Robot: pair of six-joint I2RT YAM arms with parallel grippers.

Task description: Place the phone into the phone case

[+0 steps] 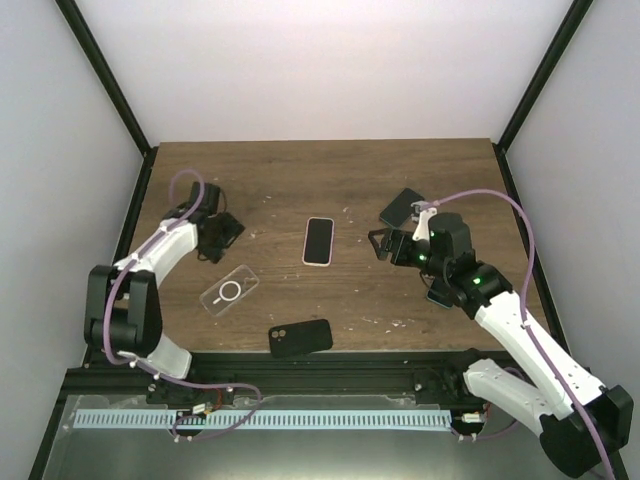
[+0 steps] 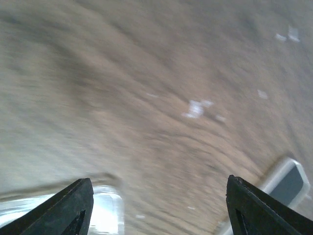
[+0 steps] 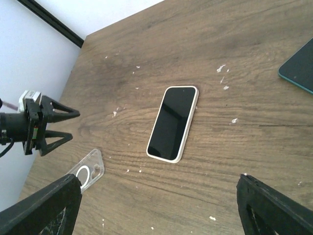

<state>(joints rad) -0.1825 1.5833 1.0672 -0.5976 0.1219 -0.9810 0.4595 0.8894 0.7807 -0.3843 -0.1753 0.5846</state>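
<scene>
Top external is showing the phone [image 1: 319,241] lying mid-table between our left gripper [image 1: 228,232] and right gripper [image 1: 380,243], both spread and empty. We are judging this the reach; next we are needing a grasp, then the clear case [image 1: 230,291], probably the left wrist's blurred corner shape.

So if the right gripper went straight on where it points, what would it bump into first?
Probably the black-screened phone with the pale rim, lying flat dead ahead of the open right gripper. Depth is hard to judge, so it might touch the brown wooden table just before it.
</scene>
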